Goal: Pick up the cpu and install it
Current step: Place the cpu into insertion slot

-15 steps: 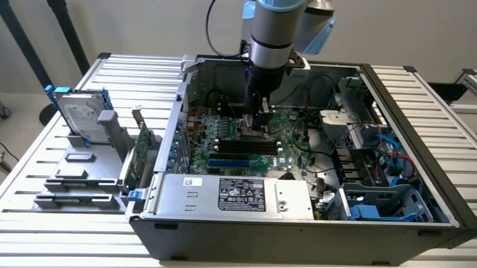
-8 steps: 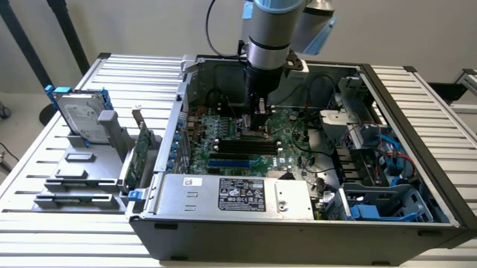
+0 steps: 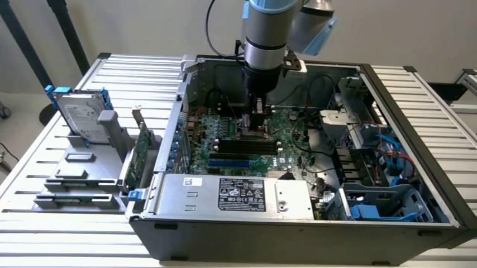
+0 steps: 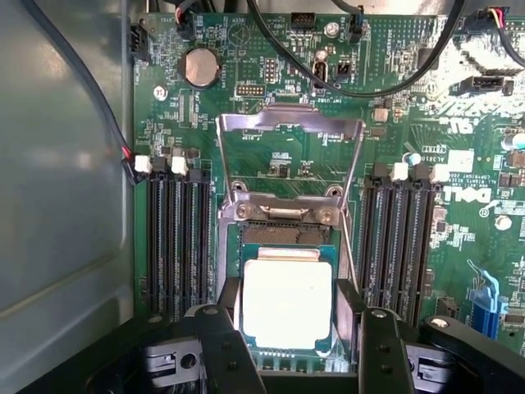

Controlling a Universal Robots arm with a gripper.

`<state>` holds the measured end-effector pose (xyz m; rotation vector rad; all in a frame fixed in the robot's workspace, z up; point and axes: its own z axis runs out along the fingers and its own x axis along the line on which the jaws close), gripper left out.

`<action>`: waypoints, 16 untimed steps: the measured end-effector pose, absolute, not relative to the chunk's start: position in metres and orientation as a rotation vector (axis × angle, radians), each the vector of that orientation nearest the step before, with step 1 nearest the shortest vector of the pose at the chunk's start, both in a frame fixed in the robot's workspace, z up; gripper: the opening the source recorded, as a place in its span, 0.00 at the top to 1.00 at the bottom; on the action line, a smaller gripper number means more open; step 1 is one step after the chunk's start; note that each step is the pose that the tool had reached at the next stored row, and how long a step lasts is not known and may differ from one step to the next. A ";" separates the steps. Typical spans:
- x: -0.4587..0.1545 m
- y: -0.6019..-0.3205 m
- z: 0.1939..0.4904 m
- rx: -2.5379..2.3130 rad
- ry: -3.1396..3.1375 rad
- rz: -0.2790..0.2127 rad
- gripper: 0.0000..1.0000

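Observation:
The cpu [image 4: 287, 302], a small square chip with a pale metal lid, is held just above the open socket frame [image 4: 283, 215] on the green motherboard [image 4: 459, 123]. My gripper [image 4: 289, 328] straddles it, one dark fingertip [image 4: 230, 294] against each side edge, shut on the chip. The chip does not yet rest in the socket. The socket's metal load plate [image 4: 289, 135] stands tilted up beyond the chip. In the exterior view the gripper [image 3: 256, 125] reaches straight down into the open computer case [image 3: 298, 234], over the board's middle.
Black memory slots [image 4: 176, 238] flank the socket on both sides, and black cables [image 4: 385, 74] loop across the board. A power supply [image 3: 238, 195] and a drive cage [image 3: 387, 206] fill the case's near side. A grey rack holding a hard drive [image 3: 80, 120] stands at the exterior view's left.

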<state>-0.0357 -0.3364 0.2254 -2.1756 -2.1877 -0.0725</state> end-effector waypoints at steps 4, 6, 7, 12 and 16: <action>-0.040 -0.336 0.223 -2.195 -2.191 -0.098 0.45; -0.042 -0.336 0.222 -2.201 -2.193 -0.108 0.45; -0.042 -0.336 0.221 -2.204 -2.193 -0.113 0.45; -0.043 -0.335 0.216 -2.215 -2.193 -0.122 0.45; -0.044 -0.334 0.213 -2.223 -2.195 -0.127 0.45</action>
